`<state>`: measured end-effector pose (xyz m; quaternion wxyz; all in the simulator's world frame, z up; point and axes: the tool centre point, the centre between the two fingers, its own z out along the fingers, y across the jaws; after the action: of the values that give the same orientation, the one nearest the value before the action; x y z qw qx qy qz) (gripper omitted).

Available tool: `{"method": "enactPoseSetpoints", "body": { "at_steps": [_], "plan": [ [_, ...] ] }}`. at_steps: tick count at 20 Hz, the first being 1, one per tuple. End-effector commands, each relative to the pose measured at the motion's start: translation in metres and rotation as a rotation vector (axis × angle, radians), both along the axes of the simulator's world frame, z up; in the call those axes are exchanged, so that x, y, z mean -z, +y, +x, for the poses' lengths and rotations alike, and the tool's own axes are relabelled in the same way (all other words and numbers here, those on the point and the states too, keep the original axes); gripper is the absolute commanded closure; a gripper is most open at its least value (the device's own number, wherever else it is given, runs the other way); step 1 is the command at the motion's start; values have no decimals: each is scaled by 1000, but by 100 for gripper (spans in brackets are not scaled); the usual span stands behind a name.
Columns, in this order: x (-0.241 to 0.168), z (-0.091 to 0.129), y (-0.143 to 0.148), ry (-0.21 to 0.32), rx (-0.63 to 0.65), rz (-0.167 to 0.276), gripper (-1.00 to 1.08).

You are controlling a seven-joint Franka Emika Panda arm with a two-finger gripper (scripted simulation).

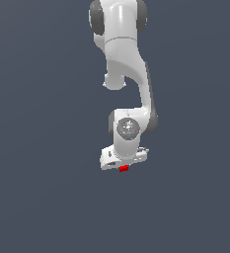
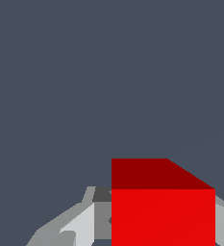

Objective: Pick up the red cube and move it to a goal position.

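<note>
Up close, glossy white arm point(image 1: 129, 74), smooth matte red cube point(image 2: 162, 211) with no long axis, flat face toward the wrist camera, pinched between grey fingers point(image 2: 80, 223) of gripper point(image 1: 124, 167), jaws closed on it

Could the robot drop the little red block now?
It might. The red cube sits between the gripper fingers, but in the exterior view only a small bit of it peeks out under the gripper, so the hold may be shallow and it could slip. Also, no goal marker shows in either view, so the cube might end up in the wrong spot.
</note>
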<state>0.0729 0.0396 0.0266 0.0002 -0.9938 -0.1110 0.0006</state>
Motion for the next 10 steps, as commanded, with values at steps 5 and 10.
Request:
{"method": "enactPoseSetpoints", "body": {
  "at_steps": [5,10],
  "plan": [
    [-15,-19,-27,-1,1,0,108],
    [-31,-40,-57,-1,1,0,108]
  ]
}}
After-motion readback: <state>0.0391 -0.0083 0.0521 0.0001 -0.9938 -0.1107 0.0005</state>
